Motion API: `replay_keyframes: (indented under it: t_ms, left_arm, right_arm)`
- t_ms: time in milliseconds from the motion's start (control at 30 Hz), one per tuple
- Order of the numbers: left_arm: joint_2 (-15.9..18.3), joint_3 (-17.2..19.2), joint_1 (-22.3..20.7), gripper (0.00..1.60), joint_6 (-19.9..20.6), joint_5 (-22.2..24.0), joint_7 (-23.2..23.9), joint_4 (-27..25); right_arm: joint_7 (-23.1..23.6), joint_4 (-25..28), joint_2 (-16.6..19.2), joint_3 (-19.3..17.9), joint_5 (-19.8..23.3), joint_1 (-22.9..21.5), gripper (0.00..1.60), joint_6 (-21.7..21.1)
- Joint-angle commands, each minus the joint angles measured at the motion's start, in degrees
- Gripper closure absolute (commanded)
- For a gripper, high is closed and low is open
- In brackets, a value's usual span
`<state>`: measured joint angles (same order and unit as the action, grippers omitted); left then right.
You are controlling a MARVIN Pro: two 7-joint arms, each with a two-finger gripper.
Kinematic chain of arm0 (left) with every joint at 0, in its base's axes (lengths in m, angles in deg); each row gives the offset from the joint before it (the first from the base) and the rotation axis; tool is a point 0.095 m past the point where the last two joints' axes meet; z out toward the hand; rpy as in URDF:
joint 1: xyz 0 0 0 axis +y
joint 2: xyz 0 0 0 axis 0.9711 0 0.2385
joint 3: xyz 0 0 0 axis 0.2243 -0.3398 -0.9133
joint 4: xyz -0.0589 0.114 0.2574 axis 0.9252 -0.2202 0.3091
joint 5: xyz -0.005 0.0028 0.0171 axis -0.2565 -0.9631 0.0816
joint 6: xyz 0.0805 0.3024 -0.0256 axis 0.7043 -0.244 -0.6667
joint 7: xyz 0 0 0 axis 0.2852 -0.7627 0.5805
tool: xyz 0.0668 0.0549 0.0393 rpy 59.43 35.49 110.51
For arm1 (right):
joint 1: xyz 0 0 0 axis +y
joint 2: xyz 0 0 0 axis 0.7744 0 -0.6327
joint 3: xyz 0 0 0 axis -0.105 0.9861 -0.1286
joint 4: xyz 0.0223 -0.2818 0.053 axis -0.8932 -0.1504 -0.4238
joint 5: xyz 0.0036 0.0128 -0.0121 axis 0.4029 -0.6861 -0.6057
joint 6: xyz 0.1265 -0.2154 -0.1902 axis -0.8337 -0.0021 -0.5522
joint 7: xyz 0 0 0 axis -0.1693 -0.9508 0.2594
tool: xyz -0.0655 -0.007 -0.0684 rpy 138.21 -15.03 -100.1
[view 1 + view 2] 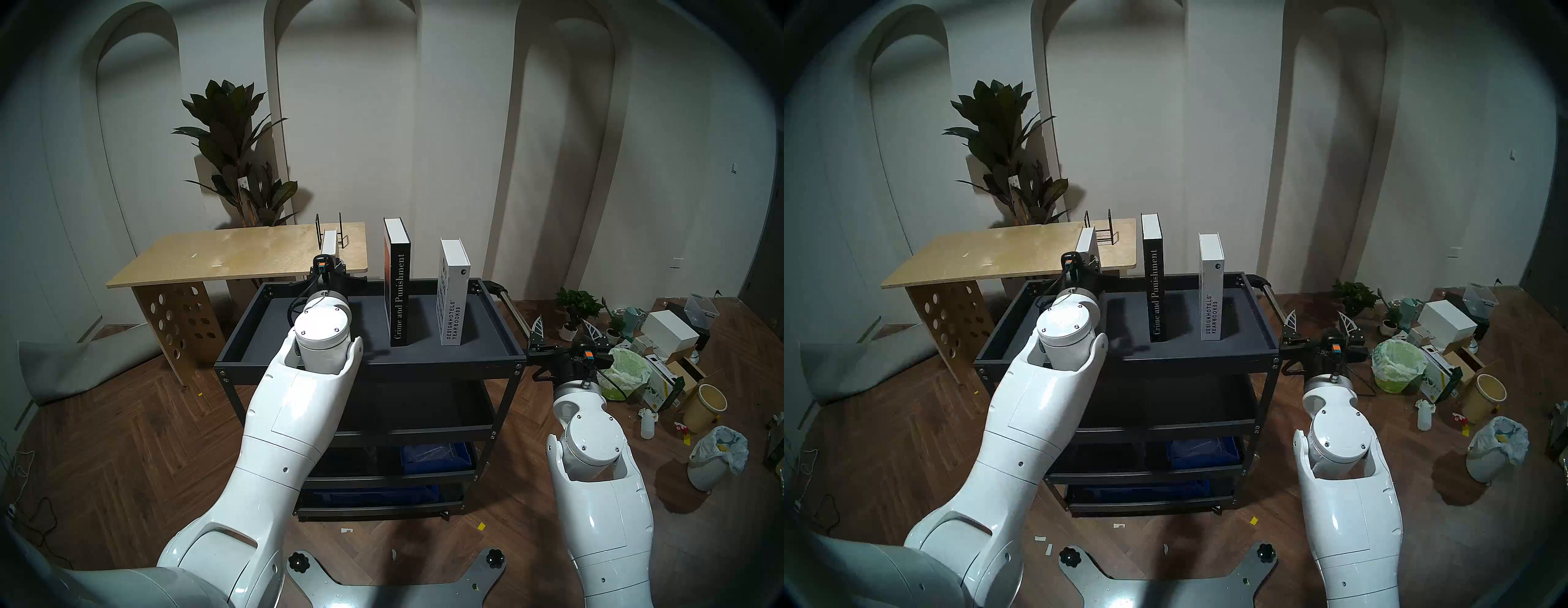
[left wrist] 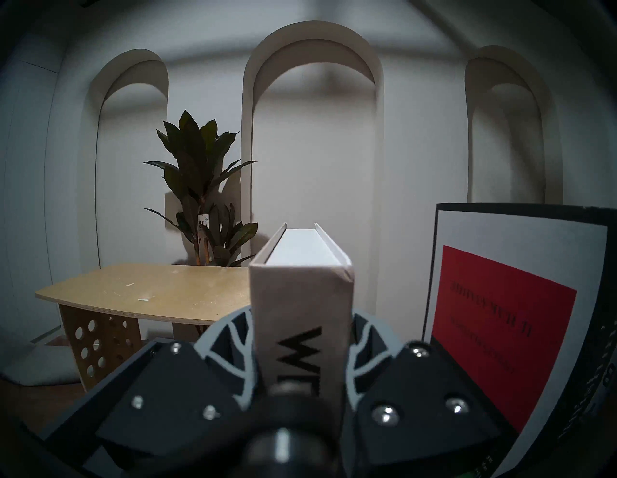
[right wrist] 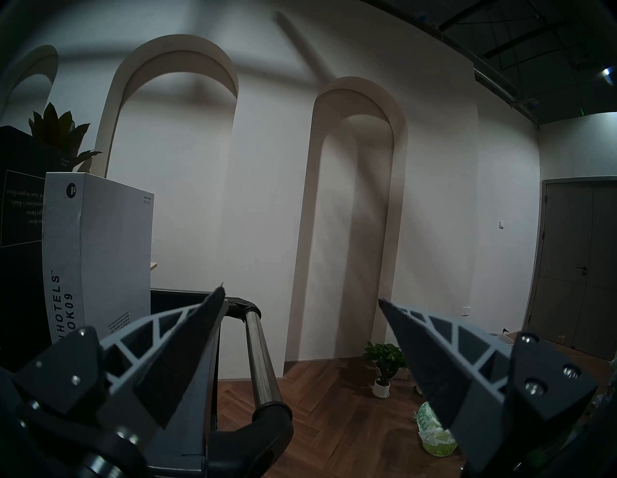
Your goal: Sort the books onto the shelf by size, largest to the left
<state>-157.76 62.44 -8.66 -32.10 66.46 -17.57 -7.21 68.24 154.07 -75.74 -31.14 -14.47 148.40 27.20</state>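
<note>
Left fingers (image 2: pixel 230 350) clamp WELCOME book (image 2: pixel 300 300) beside tray rim (image 1: pixel 250 314).

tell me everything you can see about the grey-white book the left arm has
The grey-white book is a thin hardback with a pale cloth-like spine, black lettering starting "W", boards overhanging a white page block. It stands upright, spine toward the left end effector, which is shut on the spine's upper part. It sits at the shelf's back left, left of the black "Crime and Punishment". Its base is hidden.
</note>
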Motion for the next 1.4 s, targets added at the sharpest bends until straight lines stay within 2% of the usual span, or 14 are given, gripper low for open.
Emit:
replay_keyframes:
  t_ms: [0, 367, 833, 1367]
  left_arm:
    - [1.4, 1.2, -0.8, 1.60, 0.5, 0.3, 0.8, -3.4]
    - [3.6, 2.2, 0.3, 1.60, 1.1, 0.5, 3.5, -4.3]
    - [4.6, 2.8, -0.2, 1.60, -0.3, 0.9, 6.1, -2.3]
    - [3.5, 3.3, -0.8, 1.60, 0.6, 2.6, 6.4, -2.3]
  right_arm:
    - [0.3, 1.0, 0.0, 0.7, 0.0, -1.4, 0.00, 0.6]
    - [0.1, 1.0, -0.3, 2.1, -0.6, -1.8, 0.00, 0.5]
    - [-0.9, 1.3, -0.4, 3.1, -1.8, -1.5, 0.00, 0.3]
    - [-1.9, 0.7, -0.5, 3.9, -2.2, -1.8, 0.00, 0.7]
